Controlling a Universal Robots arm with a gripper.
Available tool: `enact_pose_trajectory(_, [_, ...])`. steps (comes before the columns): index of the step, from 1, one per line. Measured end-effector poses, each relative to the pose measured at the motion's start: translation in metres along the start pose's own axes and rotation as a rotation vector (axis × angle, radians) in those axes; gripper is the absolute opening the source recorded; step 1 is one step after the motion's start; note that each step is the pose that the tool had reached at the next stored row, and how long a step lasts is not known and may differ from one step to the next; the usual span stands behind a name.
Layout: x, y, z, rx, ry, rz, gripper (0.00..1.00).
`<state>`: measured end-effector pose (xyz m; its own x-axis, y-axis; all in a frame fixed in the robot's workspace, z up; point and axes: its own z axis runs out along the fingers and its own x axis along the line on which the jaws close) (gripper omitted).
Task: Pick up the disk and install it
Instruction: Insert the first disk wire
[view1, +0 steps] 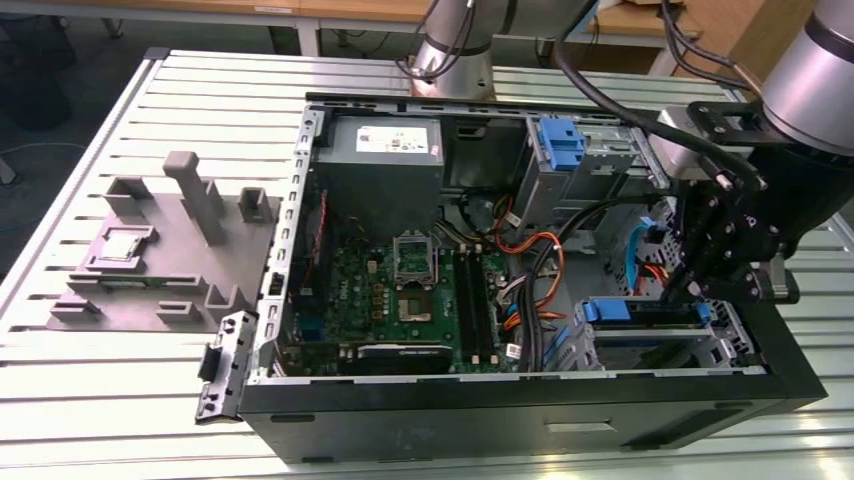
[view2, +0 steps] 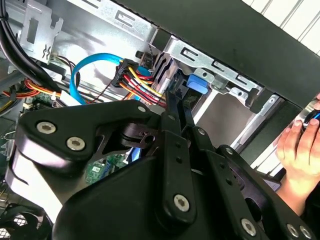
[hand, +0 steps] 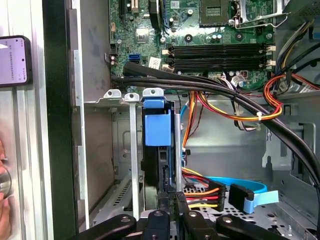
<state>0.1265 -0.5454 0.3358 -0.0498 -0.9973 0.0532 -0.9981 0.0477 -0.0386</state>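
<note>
- Now, starting at the exterior view's left: a grey fixture block (view1: 160, 250) sits on the slatted table (view1: 80, 400), beside the open computer case (view1: 534, 400).
- Inside the case lie the green motherboard (view1: 387, 290), a silver power-supply box (view1: 380, 150) and orange cables (view1: 534, 260).
- Towards the right, the disk (hand: 155, 145) stands on edge in the metal drive cage (hand: 125, 150), its blue rail end (hand: 159, 129) facing the first wrist view and its long axis running down into the bay.
- The black gripper (hand: 167, 200) hangs right at the disk's near edge; whether its fingers clamp the disk I cannot tell.
- A person's hand (view2: 300, 150) rests outside the case wall.
</note>
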Motion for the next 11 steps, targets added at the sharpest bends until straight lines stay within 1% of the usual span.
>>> enact_pose_trajectory(11, [0.0004, 0.0003, 0.0023, 0.0001, 0.0001, 0.000, 0.17])
